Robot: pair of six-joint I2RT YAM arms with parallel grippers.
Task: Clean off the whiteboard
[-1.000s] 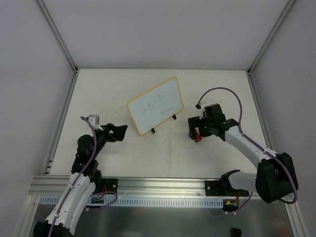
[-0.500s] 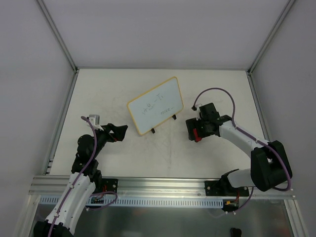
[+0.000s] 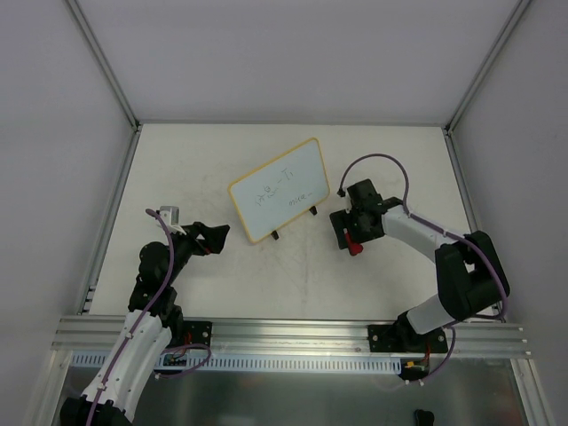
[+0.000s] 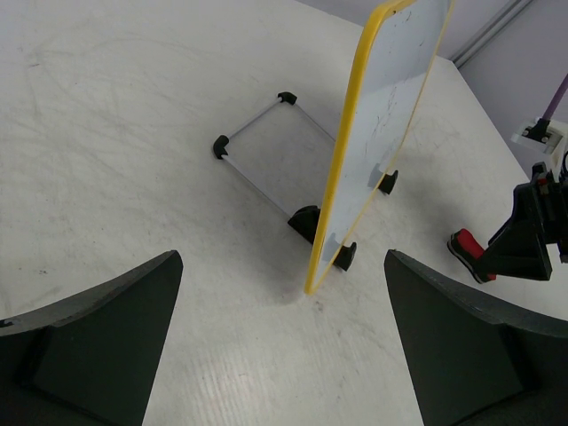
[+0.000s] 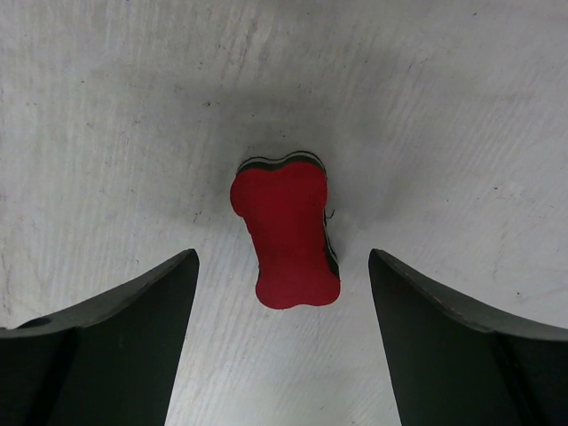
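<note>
The whiteboard (image 3: 279,189) stands tilted on two black feet mid-table, with faint dark scribbles on its face. The left wrist view shows its yellow-framed edge (image 4: 355,151). A small red eraser (image 5: 286,231) lies flat on the table, also seen in the top view (image 3: 356,248) and in the left wrist view (image 4: 468,248). My right gripper (image 3: 351,238) hovers over the eraser, open, one finger on each side of it (image 5: 282,293), not touching. My left gripper (image 3: 216,238) is open and empty, left of the board's lower corner (image 4: 284,346).
A metal rail (image 3: 266,333) runs along the near table edge. Frame posts (image 3: 106,67) rise at the back corners. A purple cable (image 3: 382,164) loops over the right arm.
My right gripper has moved down, nearer the table, and turned, staying over the red eraser. The left arm and the board have not moved.
</note>
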